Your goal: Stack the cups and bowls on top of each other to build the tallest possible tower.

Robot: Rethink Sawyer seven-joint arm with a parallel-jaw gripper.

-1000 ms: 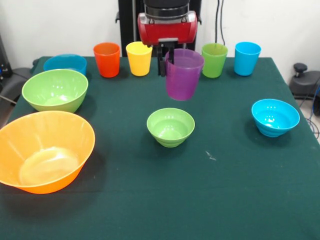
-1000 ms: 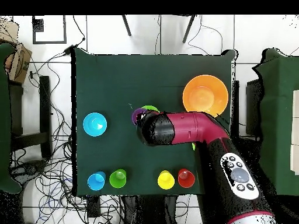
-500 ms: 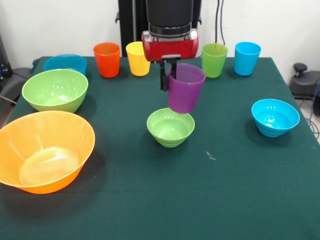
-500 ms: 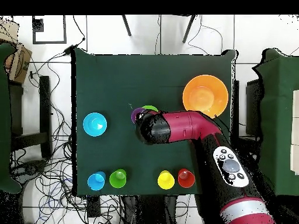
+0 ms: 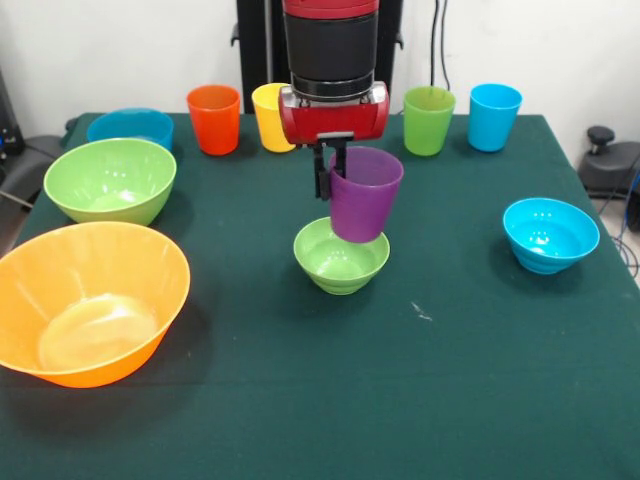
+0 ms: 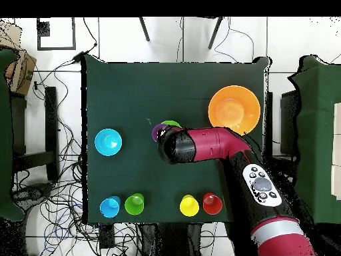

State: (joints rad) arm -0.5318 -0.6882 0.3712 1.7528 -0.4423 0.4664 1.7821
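Observation:
My gripper [image 5: 331,178] is shut on the rim of the purple cup [image 5: 362,195] and holds it upright, its base still above the small green bowl [image 5: 341,257] at the table's middle. In the overhead view the arm [image 6: 206,145] covers most of the purple cup [image 6: 158,131] and the small green bowl [image 6: 171,124]. The orange cup [image 5: 214,118], yellow cup [image 5: 268,116], green cup [image 5: 428,120] and light blue cup [image 5: 494,116] stand in a row at the far edge.
The small blue bowl [image 5: 550,234] sits at the right. The very large orange bowl [image 5: 88,301], the medium green bowl [image 5: 110,180] and the medium blue bowl [image 5: 131,126] stand along the left side of the green table [image 5: 400,380].
My gripper has come down with the purple cup, closer to the small green bowl.

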